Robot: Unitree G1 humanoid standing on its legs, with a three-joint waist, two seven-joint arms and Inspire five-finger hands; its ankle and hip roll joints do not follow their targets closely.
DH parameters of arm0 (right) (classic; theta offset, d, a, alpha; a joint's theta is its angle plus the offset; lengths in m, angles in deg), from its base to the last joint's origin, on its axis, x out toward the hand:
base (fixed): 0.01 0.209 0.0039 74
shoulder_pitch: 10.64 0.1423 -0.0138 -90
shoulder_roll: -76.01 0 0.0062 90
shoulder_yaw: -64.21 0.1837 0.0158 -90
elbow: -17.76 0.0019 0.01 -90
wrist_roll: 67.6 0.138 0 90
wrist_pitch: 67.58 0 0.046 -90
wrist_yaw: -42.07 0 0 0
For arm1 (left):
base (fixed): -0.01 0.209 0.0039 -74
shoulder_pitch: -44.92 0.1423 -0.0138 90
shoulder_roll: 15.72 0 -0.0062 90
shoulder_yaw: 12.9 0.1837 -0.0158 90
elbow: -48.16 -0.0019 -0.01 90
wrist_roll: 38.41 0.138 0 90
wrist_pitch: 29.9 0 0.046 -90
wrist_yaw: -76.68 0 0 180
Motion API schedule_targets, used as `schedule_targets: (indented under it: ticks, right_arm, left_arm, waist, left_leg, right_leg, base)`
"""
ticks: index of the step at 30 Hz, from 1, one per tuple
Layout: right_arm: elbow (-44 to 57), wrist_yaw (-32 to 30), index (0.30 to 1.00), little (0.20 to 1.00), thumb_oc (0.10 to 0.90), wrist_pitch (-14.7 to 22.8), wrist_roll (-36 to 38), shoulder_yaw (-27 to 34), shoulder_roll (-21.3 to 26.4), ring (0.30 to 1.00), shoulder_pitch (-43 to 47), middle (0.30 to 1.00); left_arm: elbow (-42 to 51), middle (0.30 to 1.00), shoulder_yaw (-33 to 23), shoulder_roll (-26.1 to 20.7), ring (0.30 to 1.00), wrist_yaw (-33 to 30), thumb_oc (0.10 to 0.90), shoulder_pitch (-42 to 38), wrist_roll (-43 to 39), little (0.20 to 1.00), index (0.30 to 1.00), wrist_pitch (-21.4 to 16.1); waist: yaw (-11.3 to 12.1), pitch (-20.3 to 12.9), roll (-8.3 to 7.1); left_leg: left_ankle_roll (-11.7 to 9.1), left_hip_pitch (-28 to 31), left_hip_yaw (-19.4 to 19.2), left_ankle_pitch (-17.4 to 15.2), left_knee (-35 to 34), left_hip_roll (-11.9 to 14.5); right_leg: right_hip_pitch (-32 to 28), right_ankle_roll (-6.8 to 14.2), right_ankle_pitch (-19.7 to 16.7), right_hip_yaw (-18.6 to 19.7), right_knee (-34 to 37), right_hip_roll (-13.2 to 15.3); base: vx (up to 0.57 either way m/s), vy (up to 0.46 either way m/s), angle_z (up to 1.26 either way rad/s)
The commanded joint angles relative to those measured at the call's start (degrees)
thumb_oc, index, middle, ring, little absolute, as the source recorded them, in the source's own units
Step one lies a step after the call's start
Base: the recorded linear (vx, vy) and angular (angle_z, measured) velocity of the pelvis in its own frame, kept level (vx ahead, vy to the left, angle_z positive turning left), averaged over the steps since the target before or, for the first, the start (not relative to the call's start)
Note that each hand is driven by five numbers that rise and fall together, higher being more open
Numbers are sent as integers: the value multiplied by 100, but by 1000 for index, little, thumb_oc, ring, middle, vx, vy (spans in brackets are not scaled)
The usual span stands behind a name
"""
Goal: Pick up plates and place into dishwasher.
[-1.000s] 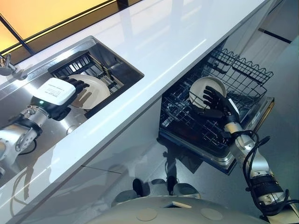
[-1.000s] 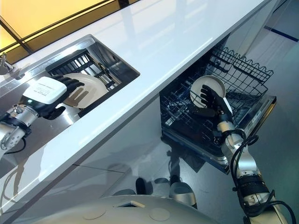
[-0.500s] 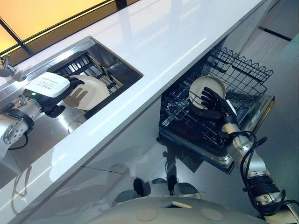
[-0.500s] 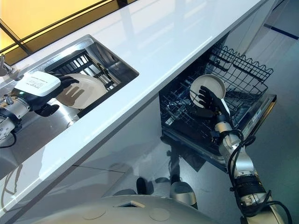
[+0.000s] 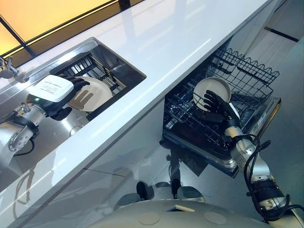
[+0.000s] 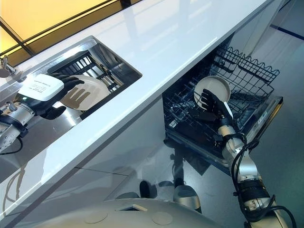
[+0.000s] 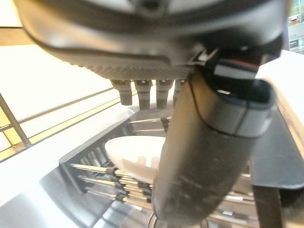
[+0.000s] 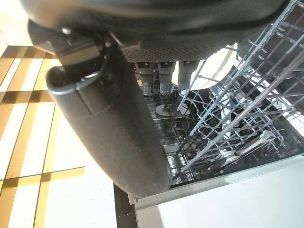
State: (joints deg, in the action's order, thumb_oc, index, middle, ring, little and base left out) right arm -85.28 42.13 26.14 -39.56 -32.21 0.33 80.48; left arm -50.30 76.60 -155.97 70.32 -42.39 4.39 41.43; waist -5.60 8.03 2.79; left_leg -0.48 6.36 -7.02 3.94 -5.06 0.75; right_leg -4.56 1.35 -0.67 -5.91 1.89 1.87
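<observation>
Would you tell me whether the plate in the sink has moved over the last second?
No. The plate lies where it did against the dark rack behind it, with the left hand at its edge.

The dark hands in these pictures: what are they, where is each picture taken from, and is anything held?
They belong to a humanoid robot. The two wide pictures come from cameras in its head, looking down; the two close ones from cameras on its wrists. A sink in the white counter holds the sink plate; the pulled-out dishwasher rack below holds the rack plate, on edge. The left hand is open over the sink plate, the right hand open at the rack plate. Neither grips anything.
</observation>
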Motion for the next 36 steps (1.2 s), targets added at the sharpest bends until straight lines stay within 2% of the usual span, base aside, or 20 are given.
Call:
schedule_targets:
  ticks: [1, 21, 29, 30, 31, 32, 33, 36]
  right_arm:
    - [545, -6, 900, 900, 800, 551, -7, 352, 174, 900, 421, 900]
    - [516, -31, 900, 900, 800, 540, -95, 267, 163, 900, 446, 900]
    - [531, -15, 900, 900, 800, 525, -140, 273, 174, 900, 437, 900]
    - [539, -25, 900, 900, 800, 512, -146, 268, 171, 900, 435, 900]
    - [537, -27, 900, 900, 800, 513, -147, 266, 166, 900, 429, 900]
    - [515, -26, 900, 900, 800, 519, -146, 262, 167, 900, 428, 900]
    - [512, -5, 900, 900, 800, 513, -145, 283, 171, 900, 418, 900]
    - [489, 16, 900, 900, 800, 536, -124, 288, 182, 900, 400, 900]
  left_arm:
    - [-303, 900, -487, -111, 900, -598, 800, -326, 42, 900, 900, 169]
    - [-475, 900, 54, 69, 900, -508, 800, -429, 67, 900, 900, 402]
    - [-728, 900, 275, 144, 900, -650, 800, -495, 78, 900, 900, 519]
    - [-758, 714, 297, 152, 714, -704, 583, -498, 78, 683, 714, 552]
    - [-771, 592, 305, 172, 592, -755, 440, -495, 105, 540, 592, 580]
    - [-803, 526, 300, 190, 526, -890, 364, -494, 128, 464, 526, 625]
    - [-835, 300, 291, 210, 300, -966, 100, -498, 152, 200, 300, 653]
    - [-874, 300, 278, 244, 300, -1088, 100, -521, 269, 200, 300, 720]
  waist:
    - [-16, -312, 85]
    - [-82, -213, 55]
    - [-117, -181, 36]
    - [-121, -176, 33]
    - [-123, -176, 29]
    - [-122, -177, 24]
    - [-122, -176, 21]
    - [-128, -165, 10]
  left_leg:
    - [4, -150, 245, -441, 98, -268]
    - [36, -133, 201, -478, 143, -289]
    - [47, -149, 183, -483, 152, -296]
    - [47, -148, 178, -483, 151, -296]
    - [48, -148, 177, -483, 150, -298]
    - [48, -151, 176, -480, 149, -299]
    - [50, -150, 169, -484, 148, -299]
    - [52, -153, 160, -481, 149, -299]
  right_leg:
    - [266, 514, 505, -213, -673, -141]
    - [300, 522, 537, -254, -777, -135]
    - [321, 523, 550, -273, -803, -137]
    - [320, 524, 551, -276, -800, -136]
    - [320, 523, 552, -273, -801, -137]
    - [324, 521, 549, -271, -800, -140]
    - [319, 522, 548, -275, -791, -137]
    - [323, 513, 545, -269, -792, -142]
  base:
    - [0, 0, 0]
    - [5, 3, -1]
    - [0, 0, 0]
    - [0, 0, 0]
    - [0, 0, 0]
    - [0, 0, 0]
    - [0, 0, 0]
    - [0, 0, 0]
